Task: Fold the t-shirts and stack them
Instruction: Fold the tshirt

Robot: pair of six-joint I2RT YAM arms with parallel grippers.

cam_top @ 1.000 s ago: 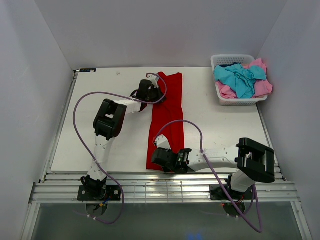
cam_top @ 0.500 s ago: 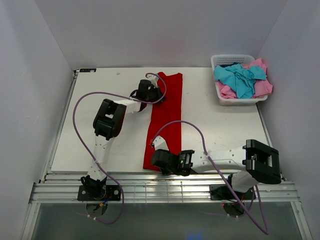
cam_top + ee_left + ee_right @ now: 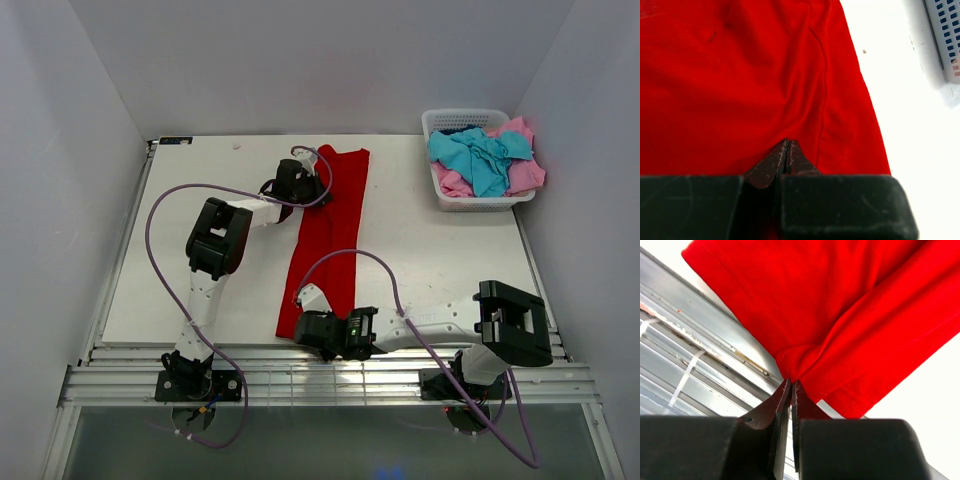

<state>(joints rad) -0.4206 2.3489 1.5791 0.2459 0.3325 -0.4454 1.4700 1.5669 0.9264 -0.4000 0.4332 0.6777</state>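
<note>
A bright red t-shirt [image 3: 328,235] lies folded into a long narrow strip down the middle of the table, slanting toward the near left. My left gripper [image 3: 312,185] is shut on its far left edge [image 3: 805,100], the cloth puckered at the tips. My right gripper [image 3: 302,322] is shut on the red t-shirt's near hem [image 3: 840,330], which bunches at the tips over the table's metal front rail. Turquoise-blue [image 3: 478,158] and pink [image 3: 524,172] t-shirts lie heaped in the basket.
A white lattice basket [image 3: 478,203] stands at the far right corner of the table; its corner shows in the left wrist view [image 3: 946,35]. Metal rails [image 3: 330,375] run along the near edge. Purple cables loop over both arms.
My right gripper closed on the near hem and dragged it left toward the front edge, so the red strip now slants. The left gripper has stayed put.
</note>
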